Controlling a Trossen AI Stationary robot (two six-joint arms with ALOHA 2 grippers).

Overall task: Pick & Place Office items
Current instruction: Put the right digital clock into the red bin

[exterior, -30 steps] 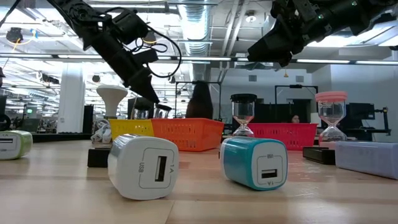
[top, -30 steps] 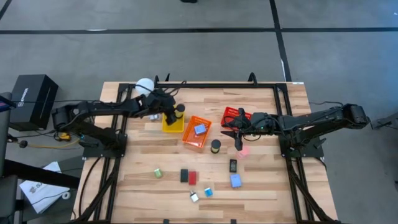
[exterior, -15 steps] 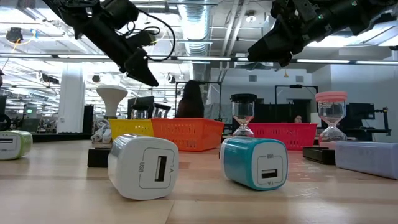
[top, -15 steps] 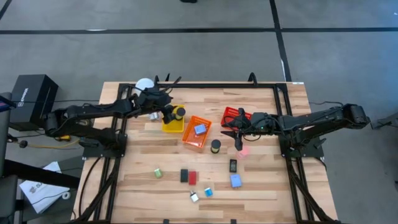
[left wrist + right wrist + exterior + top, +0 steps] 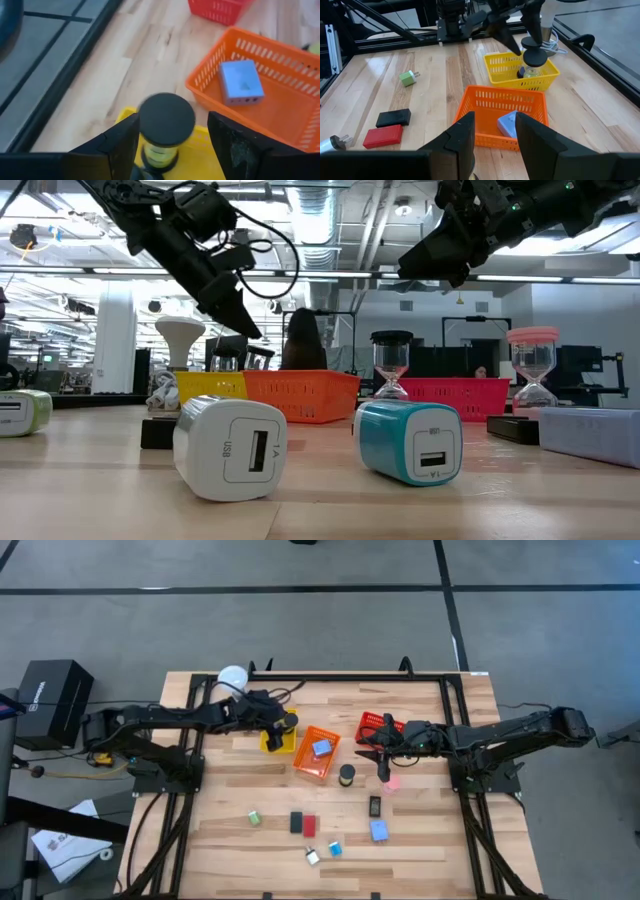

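Hourglass stands upright in the yellow basket, and the left tool hovers spread just above, clear of its black cap. Right tool waits parted and empty above the tabletop, beside the red basket.

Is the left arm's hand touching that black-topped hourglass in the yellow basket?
Apart. In the left wrist view the left hand has its fingers open, with a clear gap on the right side of the hourglass standing in the yellow basket.

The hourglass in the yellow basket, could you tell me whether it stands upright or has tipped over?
Upright. The hourglass stands on its base inside the yellow basket, black cap on top.
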